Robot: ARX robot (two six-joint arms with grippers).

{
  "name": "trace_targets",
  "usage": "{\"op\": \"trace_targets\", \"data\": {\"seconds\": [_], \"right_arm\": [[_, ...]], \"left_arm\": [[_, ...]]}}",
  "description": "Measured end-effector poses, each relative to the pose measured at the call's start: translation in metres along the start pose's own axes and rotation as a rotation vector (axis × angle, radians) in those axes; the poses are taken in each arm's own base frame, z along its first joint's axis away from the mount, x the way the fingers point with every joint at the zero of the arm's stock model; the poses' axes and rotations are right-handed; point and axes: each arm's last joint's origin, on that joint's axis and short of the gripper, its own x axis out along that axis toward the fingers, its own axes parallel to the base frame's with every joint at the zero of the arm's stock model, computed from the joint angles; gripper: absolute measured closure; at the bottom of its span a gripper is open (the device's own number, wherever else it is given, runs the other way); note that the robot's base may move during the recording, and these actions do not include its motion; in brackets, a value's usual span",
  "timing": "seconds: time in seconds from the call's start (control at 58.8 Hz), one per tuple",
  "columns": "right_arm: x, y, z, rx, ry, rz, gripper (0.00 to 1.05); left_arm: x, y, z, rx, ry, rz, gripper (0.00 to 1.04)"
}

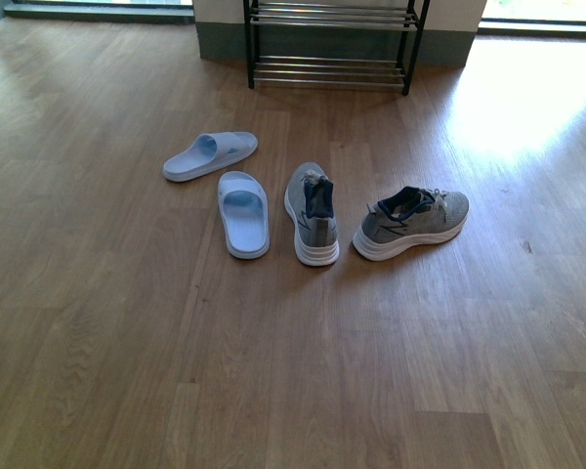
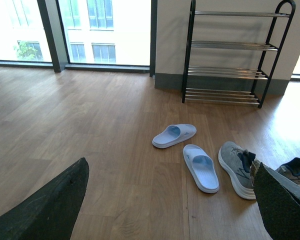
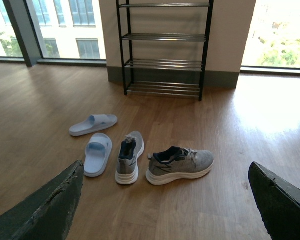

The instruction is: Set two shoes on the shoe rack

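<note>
We find open floor (image 1: 371, 127) near the shoe rack (image 1: 330, 70). Mid-floor, the near slide (image 1: 244, 213) and left sneaker (image 1: 309, 231) lie just beside each other, leaving a narrow gap.

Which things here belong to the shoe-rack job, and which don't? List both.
Job:
left grey sneaker
right grey sneaker
far blue slide
near blue slide
shoe rack

Just surroundings:
wooden floor
windows
wall
</note>
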Motion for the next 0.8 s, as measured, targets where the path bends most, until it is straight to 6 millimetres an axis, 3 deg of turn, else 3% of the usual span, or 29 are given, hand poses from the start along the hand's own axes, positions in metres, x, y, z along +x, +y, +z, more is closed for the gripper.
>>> {"op": "trace_targets", "data": {"seconds": [0.799], "right_arm": [[0.0000, 0.0000, 0.0000, 0.000, 0.000, 0.000, 0.09]], "left_arm": [[0.0000, 0.0000, 0.0000, 0.000, 0.000, 0.000, 0.09]]}}
